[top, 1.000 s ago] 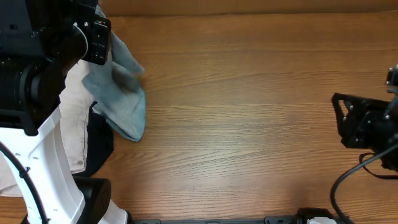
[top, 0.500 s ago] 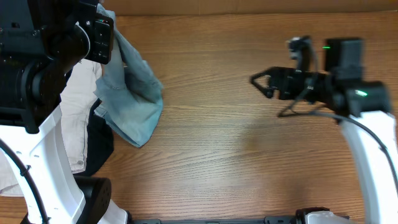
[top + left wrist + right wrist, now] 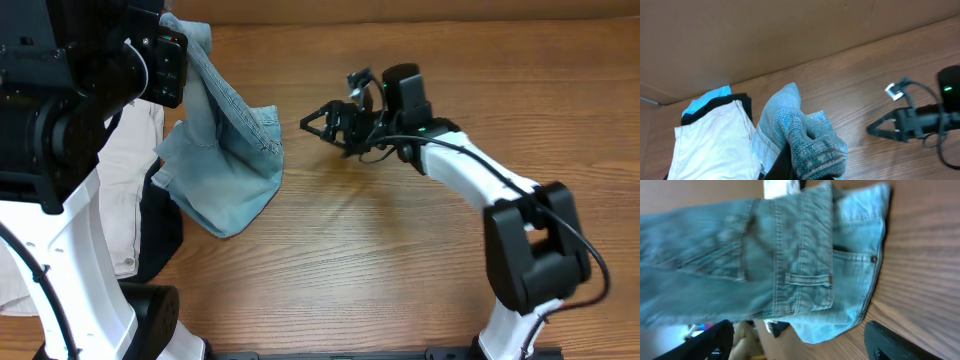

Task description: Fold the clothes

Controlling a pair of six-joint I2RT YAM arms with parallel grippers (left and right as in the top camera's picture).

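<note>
The light blue denim shorts [image 3: 225, 150] hang bunched from my left gripper [image 3: 805, 169], which is shut on a fold of the fabric [image 3: 810, 142] at the table's far left. Their lower part drapes onto the wood. My right gripper [image 3: 312, 124] is stretched across the table and points left at the shorts, a short way off their right edge, not touching. In the right wrist view its fingers [image 3: 710, 340] stand wide apart with nothing between them. That view also shows the shorts' waistband and belt loop [image 3: 807, 278] just ahead.
Larger beige shorts [image 3: 125, 200] and a black garment [image 3: 162, 232] lie at the left edge under the left arm. A cardboard wall [image 3: 765, 35] runs along the far side. The right arm [image 3: 470, 180] spans the table's middle right.
The right arm has swung in from the right edge to the middle of the table while its jaws opened wide. The shorts have been drawn rightward and spread more.
</note>
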